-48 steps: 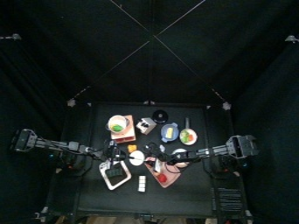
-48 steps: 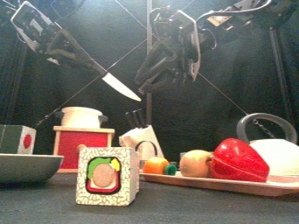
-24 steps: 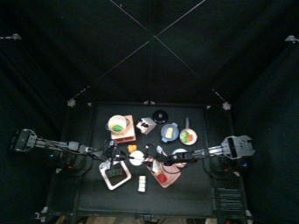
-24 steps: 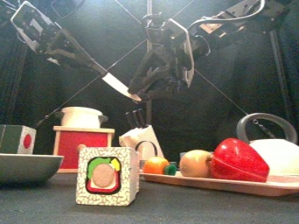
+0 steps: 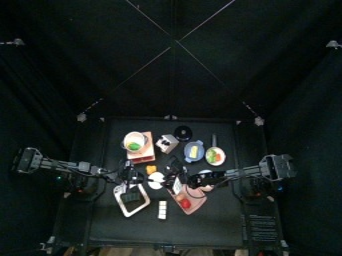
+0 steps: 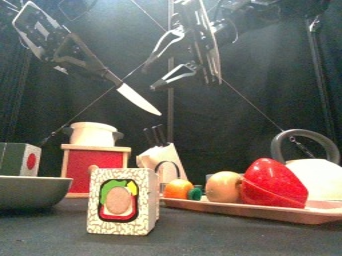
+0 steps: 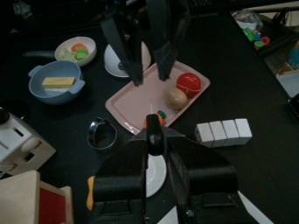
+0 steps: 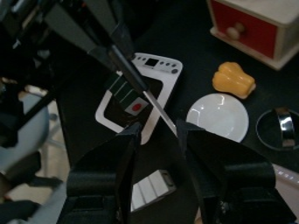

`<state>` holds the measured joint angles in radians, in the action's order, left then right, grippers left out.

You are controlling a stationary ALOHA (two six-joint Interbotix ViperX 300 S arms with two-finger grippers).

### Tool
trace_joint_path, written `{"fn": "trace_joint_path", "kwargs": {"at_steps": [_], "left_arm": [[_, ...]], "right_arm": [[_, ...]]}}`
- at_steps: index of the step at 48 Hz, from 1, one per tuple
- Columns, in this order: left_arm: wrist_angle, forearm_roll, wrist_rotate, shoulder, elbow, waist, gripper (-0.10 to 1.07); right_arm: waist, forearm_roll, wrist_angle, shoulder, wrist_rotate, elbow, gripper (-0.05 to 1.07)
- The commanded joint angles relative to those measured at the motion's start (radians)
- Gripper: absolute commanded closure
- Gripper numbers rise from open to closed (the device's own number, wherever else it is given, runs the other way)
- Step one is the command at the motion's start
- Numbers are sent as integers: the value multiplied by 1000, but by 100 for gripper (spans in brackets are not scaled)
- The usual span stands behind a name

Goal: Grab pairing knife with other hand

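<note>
The paring knife (image 6: 135, 98) is up in the air, well above the table, gripped at its handle by my left gripper (image 6: 99, 70); in the front view its long axis slants, the pale blade pointing down and toward the middle of the scene, tip lowest, over the white knife block; my left arm comes down from the upper left, and my right gripper (image 6: 187, 62) hangs from above the middle with its jaws spread wide and holding nothing, near the blade but apart from it; below stand the printed carton (image 6: 119, 201) and the pink tray (image 6: 254, 209) with a red pepper (image 6: 274, 184). From the top view both arms meet over the front half of the table (image 5: 100, 225), the knife too small to make out. In my left wrist view my jaws are closed on the dark handle (image 7: 155, 133), which runs straight out away from the camera, over the pink tray (image 7: 131, 109), and my right gripper (image 7: 149, 66) hangs beyond it, jaws apart. In my right wrist view the blade (image 8: 149, 96) crosses diagonally just above the gap between my open jaws, over a white scale (image 8: 138, 89).
</note>
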<state>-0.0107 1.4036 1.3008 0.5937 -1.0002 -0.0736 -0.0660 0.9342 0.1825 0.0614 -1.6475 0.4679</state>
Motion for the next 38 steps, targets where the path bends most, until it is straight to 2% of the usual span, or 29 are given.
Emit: {"fn": "trace_joint_path", "kwargs": {"at_steps": [1, 7, 11, 15, 21, 32, 38], "left_arm": [[3, 0, 2, 3, 11, -3, 49], [0, 0, 2, 3, 11, -3, 49], [-2, 0, 2, 3, 11, -3, 49], [-3, 0, 2, 3, 11, -3, 49], [-3, 0, 2, 3, 11, -2, 49], [-3, 2, 2, 3, 9, -3, 49], [-5, 2, 2, 3, 8, -3, 49]], "right_arm": [[6, -106, 92, 72, 6, -23, 26], [2, -186, 284, 107, 48, -31, 26], [-2, -253, 426, 118, 123, -52, 26], [-2, -314, 497, 120, 235, -84, 26], [15, -469, 506, 100, 445, -135, 26], [126, -819, 495, 41, 847, -178, 26], [147, -977, 414, 12, 1080, -169, 26]]}}
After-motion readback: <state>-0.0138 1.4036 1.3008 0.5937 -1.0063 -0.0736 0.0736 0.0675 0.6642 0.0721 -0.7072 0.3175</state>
